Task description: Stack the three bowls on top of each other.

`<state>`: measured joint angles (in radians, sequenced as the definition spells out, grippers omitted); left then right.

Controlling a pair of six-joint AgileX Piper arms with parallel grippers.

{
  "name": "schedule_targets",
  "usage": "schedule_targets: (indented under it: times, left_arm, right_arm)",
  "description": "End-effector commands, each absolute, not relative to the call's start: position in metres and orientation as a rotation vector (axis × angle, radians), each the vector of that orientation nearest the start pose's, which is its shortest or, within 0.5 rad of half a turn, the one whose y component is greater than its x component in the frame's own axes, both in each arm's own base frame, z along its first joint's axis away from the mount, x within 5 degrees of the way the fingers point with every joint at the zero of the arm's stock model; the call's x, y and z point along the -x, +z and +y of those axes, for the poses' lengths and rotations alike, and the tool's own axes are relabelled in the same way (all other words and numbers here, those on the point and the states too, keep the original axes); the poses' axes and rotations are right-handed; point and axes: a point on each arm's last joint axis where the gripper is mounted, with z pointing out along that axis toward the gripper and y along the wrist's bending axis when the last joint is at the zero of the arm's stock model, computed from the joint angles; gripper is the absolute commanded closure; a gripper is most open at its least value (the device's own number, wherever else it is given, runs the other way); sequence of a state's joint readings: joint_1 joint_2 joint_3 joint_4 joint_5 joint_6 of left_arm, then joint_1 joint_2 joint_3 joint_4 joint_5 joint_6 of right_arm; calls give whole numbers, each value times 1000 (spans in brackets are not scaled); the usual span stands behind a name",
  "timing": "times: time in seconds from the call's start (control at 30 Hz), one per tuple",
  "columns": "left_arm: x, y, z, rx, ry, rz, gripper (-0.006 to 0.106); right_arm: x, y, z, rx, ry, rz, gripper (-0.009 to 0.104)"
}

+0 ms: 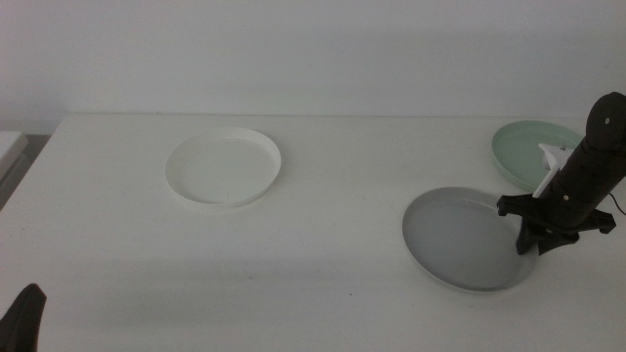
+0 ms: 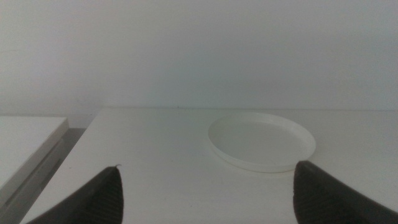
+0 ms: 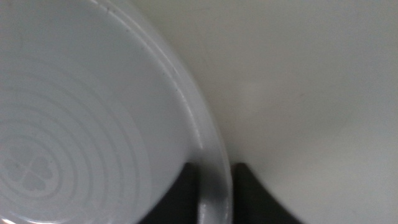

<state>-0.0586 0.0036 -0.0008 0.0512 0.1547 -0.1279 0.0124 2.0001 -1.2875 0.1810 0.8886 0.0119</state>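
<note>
The grey bowl lies on the table at the right. My right gripper comes down on its right rim. In the right wrist view the two jaws of the right gripper sit one on each side of the grey bowl's rim, shut on it. The pale mint green bowl rests behind the right arm, partly hidden by it. The white bowl lies left of centre, apart from the others. My left gripper waits open at the bottom left corner, with the white bowl well ahead of the left gripper.
The white table ends at a pale wall behind. A lower white surface stands past the table's left edge.
</note>
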Motion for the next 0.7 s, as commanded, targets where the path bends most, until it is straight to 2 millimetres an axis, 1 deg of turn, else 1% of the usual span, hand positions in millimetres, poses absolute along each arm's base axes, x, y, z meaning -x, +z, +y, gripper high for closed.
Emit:
schedule_targets:
  times: [0.0,0.07,0.13,0.17,0.2,0.23,0.33,0.4,0.47,0.57,0.67]
  left_arm:
    - [-56,200,-3,18,-100,1629,7]
    - [-56,200,-3,18,-100,1629,7]
    - [-56,200,-3,18,-100,1629,7]
    - [-56,200,-3,18,-100,1629,7]
    - [-56,200,-3,18,-100,1629,7]
    - [-56,200,-3,18,-100,1629,7]
    - [-56,200,-3,18,-100,1629,7]
    - [-56,200,-3,21,-102,1629,7]
    - [-56,200,-3,21,-102,1629,7]
    - [-56,200,-3,21,-102,1629,7]
    - [-56,200,-3,21,-102,1629,7]
  right_arm:
    - [-375,142,16,-172,221,3084,88]
    - [-374,143,16,-171,222,3088,98]
    - [-373,151,17,-181,235,3067,97]
    - [-373,157,19,-198,255,3049,97]
    - [-375,172,26,-192,284,3017,97]
    - [-376,181,31,-169,288,3002,97]
    - [-379,205,51,-82,306,2968,97]
    - [-382,217,70,-34,326,2953,97]
    - [-382,224,90,30,354,2931,97]
    - [-380,230,118,97,415,2883,97]
    - [-380,225,142,133,452,2860,97]
